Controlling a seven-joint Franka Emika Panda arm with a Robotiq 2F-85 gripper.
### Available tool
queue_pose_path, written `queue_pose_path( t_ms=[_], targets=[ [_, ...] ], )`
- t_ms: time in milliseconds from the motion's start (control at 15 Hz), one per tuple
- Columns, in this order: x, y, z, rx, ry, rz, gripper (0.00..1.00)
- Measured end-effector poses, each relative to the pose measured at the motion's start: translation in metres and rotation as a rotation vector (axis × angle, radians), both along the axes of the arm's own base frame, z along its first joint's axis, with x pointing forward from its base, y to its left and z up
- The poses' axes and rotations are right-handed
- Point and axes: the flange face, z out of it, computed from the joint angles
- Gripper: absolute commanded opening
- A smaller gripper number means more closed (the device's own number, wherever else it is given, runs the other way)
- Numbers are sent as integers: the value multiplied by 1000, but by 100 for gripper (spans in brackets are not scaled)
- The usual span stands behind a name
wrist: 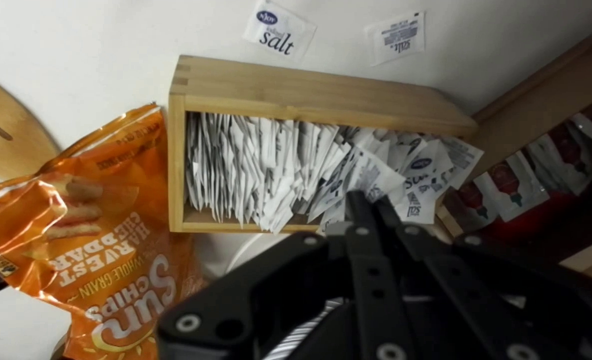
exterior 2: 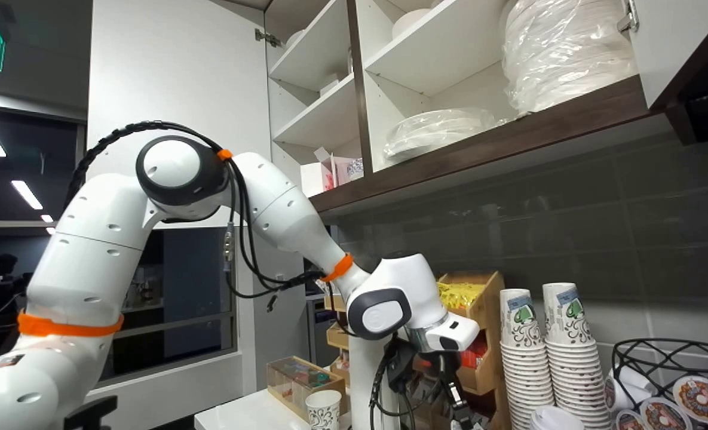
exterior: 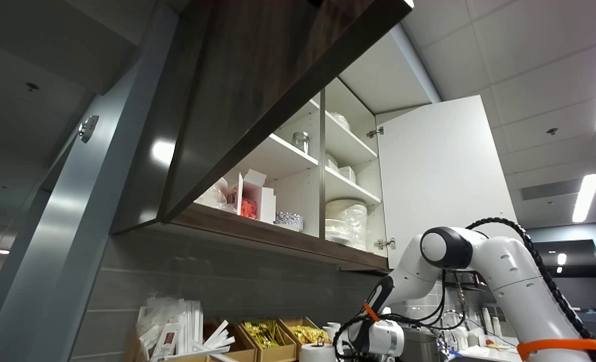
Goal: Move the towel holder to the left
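Observation:
The towel holder with its white paper roll (exterior 2: 364,382) stands upright behind the arm's wrist in an exterior view, partly covered by cables. Its roll top and dark loop (exterior: 320,353) show at the bottom edge in an exterior view, just left of the arm's hand. In the wrist view my gripper (wrist: 370,196) is shut, its fingertips nearly together over salt packets, with nothing clearly held. Whether the tips touch a packet I cannot tell. Black fingers (exterior 2: 458,405) point downward to the right of the roll in an exterior view.
Below the gripper lies a wooden box (wrist: 286,90) of salt packets, beside an orange chip bag (wrist: 121,250). A condiment rack (exterior 2: 490,334) and stacked cups (exterior 2: 524,364) stand to the right of the hand. A paper cup (exterior 2: 324,409) is left of the roll. Cabinets (exterior 2: 485,149) overhang the counter.

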Motion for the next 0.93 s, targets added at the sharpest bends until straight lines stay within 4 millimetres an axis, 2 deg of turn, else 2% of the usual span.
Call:
queue_pose_path(
  t_ms=[600,667,733,933],
  targets=[
    [19,-2,-10,3,-5,-1,2],
    [19,-3,-10,3,-6,-2,30],
    [20,-5,-10,1,-7,-4,31],
    [22,-10,-9,-2,-12,-12,53]
  ],
)
